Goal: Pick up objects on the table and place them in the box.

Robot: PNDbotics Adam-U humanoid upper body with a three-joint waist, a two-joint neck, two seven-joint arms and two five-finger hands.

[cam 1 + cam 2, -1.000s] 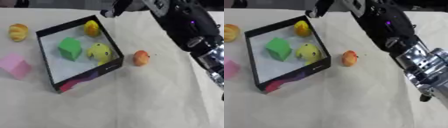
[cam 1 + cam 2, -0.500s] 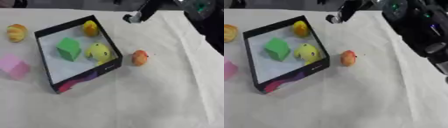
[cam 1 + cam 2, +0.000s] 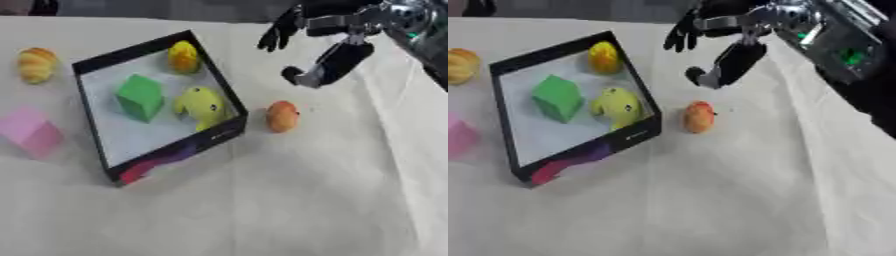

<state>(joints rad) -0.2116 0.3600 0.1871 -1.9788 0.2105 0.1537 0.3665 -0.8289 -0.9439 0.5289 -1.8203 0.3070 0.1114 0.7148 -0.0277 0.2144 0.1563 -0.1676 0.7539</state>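
The right hand [image 3: 328,47] hangs spread and empty; below it, the small orange fruit [image 3: 282,116] looks light, rounded, probably slippery, best pinched across its middle.

A pale cloth covers the surface [image 3: 289,200], with a crease running down its right side. Directly on it, left of centre, lies a black-walled box [image 3: 221,90] with a white floor, turned askew, one corner pointing to 12 o'clock. An orange fruit [image 3: 282,116] sits just beside the box at its 3 o'clock. A pink block [image 3: 31,132] lies near the box at its 9 o'clock, and a yellow-orange bun [image 3: 37,64] lies at about 10 o'clock, apart from the box wall.
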